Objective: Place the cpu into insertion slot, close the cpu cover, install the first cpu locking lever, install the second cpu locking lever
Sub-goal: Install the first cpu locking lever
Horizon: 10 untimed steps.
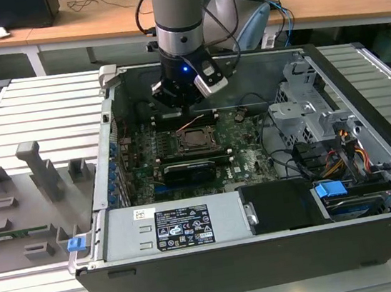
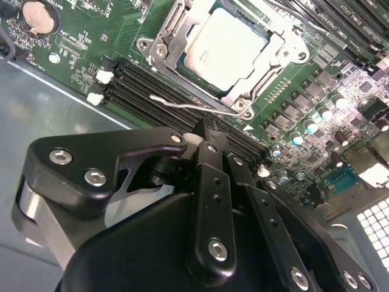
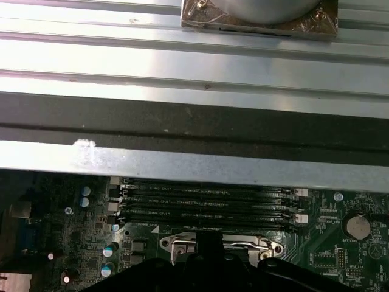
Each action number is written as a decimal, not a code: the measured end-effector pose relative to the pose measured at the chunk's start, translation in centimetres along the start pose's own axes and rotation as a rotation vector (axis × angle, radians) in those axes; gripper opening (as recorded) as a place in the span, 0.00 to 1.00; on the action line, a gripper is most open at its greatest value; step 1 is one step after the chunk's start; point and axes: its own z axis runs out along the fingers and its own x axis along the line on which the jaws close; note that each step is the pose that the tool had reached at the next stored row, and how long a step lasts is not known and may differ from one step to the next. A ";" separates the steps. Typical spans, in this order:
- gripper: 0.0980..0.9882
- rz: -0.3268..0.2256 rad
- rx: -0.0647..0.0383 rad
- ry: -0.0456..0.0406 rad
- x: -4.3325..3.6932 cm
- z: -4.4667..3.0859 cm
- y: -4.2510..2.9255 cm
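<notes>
The cpu (image 2: 225, 45) lies flat in the insertion slot (image 1: 196, 140), its silver top showing through the window of the cpu cover (image 2: 270, 64), which lies down over it. A thin wire locking lever (image 2: 176, 103) stands loose along the socket's edge beside the memory slots. My gripper (image 2: 209, 131) hangs inside the open computer case (image 1: 112, 171), fingers shut, tips right at that lever; they do not clamp it. From outside, the gripper (image 1: 185, 108) is just behind the socket, a thin wire rising toward it. The socket's edge (image 3: 222, 246) shows in the first wrist view.
Black memory slots (image 2: 152, 85) run beside the socket, and a coin battery (image 2: 39, 17) sits past them. A black expansion card (image 1: 191, 168), a power supply (image 1: 177, 227) and a drive cage (image 1: 305, 103) crowd the case. A grey fixture tray (image 1: 29, 196) lies at the exterior view's left.
</notes>
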 end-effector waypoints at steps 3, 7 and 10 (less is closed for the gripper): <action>0.01 -0.003 0.000 0.0004 -0.06 0.12 -0.02; 0.01 -0.020 -0.001 0.0026 -0.37 0.28 -0.04; 0.01 -0.020 -0.001 0.0025 -0.76 0.45 -0.02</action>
